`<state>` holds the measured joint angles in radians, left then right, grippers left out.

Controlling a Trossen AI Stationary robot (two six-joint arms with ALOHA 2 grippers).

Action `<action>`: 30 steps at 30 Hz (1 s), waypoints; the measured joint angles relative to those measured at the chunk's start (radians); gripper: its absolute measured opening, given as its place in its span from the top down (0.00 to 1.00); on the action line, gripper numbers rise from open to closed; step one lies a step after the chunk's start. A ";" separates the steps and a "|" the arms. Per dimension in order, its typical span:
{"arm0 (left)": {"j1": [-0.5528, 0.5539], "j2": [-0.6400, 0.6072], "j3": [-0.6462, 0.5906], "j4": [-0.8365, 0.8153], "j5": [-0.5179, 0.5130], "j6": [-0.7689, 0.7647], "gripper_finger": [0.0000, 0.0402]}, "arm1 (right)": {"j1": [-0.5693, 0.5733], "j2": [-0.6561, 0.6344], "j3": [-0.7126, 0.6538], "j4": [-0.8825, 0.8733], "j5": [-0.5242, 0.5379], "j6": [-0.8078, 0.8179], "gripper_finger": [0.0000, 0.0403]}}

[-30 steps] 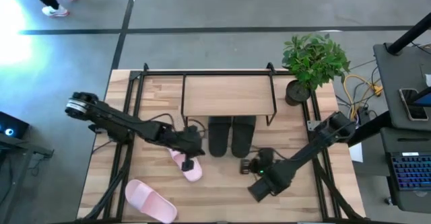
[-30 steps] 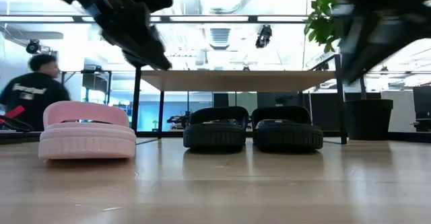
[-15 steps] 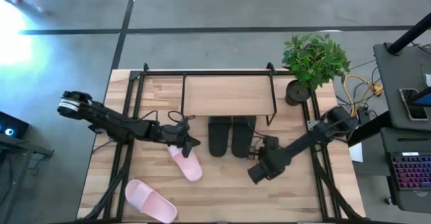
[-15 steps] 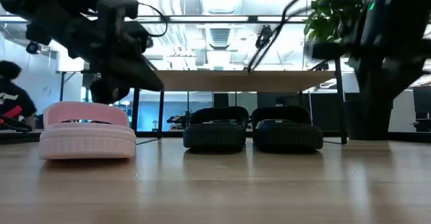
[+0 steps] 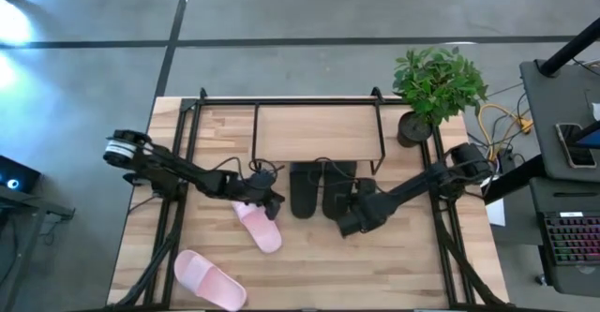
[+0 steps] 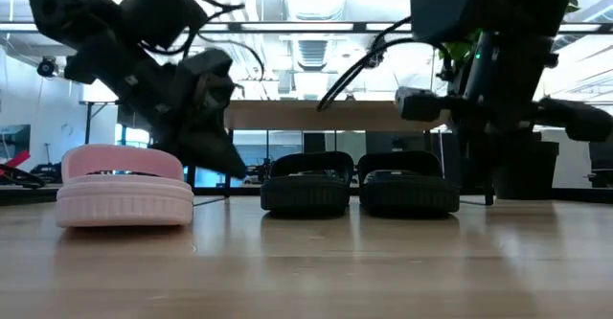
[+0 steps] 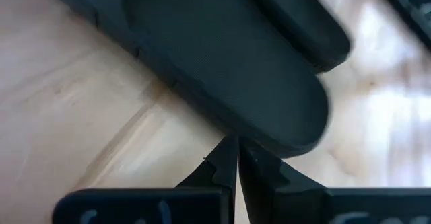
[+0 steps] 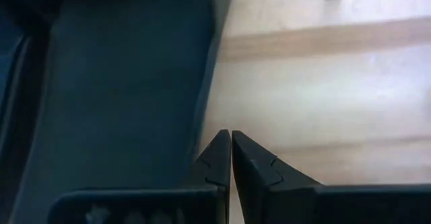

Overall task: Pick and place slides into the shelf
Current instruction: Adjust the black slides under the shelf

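Black slides (image 5: 322, 190): pair side by side at the shelf (image 5: 319, 132) front, long axes running into it, heels outward. Left tool (image 5: 269, 202), fingers together, just beside the left heel; right tool (image 5: 350, 220), fingers together, beside the right heel. Pink slides (image 5: 259, 228) nearer the counter's (image 5: 412, 265) front-left.

Shelf (image 5: 319, 132) at far centre of table (image 5: 412, 265); two slides (image 5: 321, 188) side by side just near of it, toes under its board. Third slide (image 5: 259, 227) left of those; fourth slide (image 5: 210, 279) at near left edge. Potted plant (image 5: 436, 87) at far right corner.
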<state>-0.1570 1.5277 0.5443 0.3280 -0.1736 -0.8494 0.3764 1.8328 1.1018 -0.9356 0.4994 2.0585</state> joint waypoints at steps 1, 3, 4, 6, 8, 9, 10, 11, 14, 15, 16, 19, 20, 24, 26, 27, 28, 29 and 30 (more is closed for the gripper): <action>0.000 0.010 0.003 -0.005 0.008 0.000 1.00 | -0.009 0.000 -0.009 0.001 0.001 0.000 0.98; 0.000 0.024 0.013 0.002 0.017 0.005 1.00 | -0.026 0.000 -0.021 0.002 0.006 -0.007 0.98; 0.000 0.025 0.015 0.002 0.017 0.020 1.00 | -0.035 0.000 -0.024 0.004 0.014 -0.023 0.98; 0.000 0.026 0.022 0.001 0.018 0.054 1.00 | -0.054 0.000 -0.025 0.025 0.028 -0.071 0.98; 0.000 0.018 0.027 -0.001 0.015 0.089 1.00 | -0.073 0.000 -0.023 0.068 0.030 -0.140 0.98; 0.000 0.013 0.030 -0.002 0.014 0.103 1.00 | -0.082 0.000 -0.023 0.090 0.038 -0.177 0.98; 0.000 0.010 0.033 0.003 0.011 0.118 1.00 | -0.089 0.000 -0.021 0.123 0.053 -0.216 0.98; 0.001 0.006 0.035 0.002 0.009 0.129 1.00 | -0.100 0.000 -0.017 0.147 0.061 -0.248 0.98; 0.001 0.002 0.037 -0.004 0.003 0.132 1.00 | -0.131 0.000 -0.009 0.170 0.078 -0.288 0.98; 0.001 0.001 0.037 -0.009 0.002 0.132 1.00 | -0.138 0.000 -0.009 0.165 0.083 -0.295 0.98; 0.001 0.000 0.036 -0.010 0.001 0.132 1.00 | -0.145 0.000 -0.010 0.164 0.091 -0.308 0.98; 0.001 0.000 0.036 -0.041 0.001 0.133 1.00 | -0.160 0.000 -0.011 0.165 0.114 -0.357 0.98; 0.001 0.000 0.035 -0.049 0.001 0.133 1.00 | -0.163 0.000 -0.011 0.166 0.124 -0.373 0.98; 0.001 -0.005 0.035 -0.080 0.001 0.133 1.00 | -0.174 0.000 -0.011 0.168 0.169 -0.404 0.98; 0.001 -0.011 0.035 -0.083 0.001 0.148 1.00 | -0.174 0.000 -0.011 0.168 0.186 -0.411 0.98; 0.001 -0.019 0.035 -0.083 0.001 0.160 1.00 | -0.173 0.000 -0.010 0.169 0.187 -0.414 0.98; 0.001 -0.025 0.035 -0.082 0.001 0.175 1.00 | -0.173 0.000 -0.010 0.169 0.186 -0.416 0.98; 0.001 -0.032 0.035 -0.081 0.001 0.181 1.00 | -0.173 0.000 -0.010 0.169 0.186 -0.423 0.98; 0.001 -0.041 0.035 -0.092 0.001 0.182 1.00 | -0.172 0.000 -0.010 0.169 0.184 -0.433 0.98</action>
<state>-0.1562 1.4865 0.5789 0.2361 -0.1727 -0.6670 0.2042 1.8332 1.0916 -0.7666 0.6834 1.6252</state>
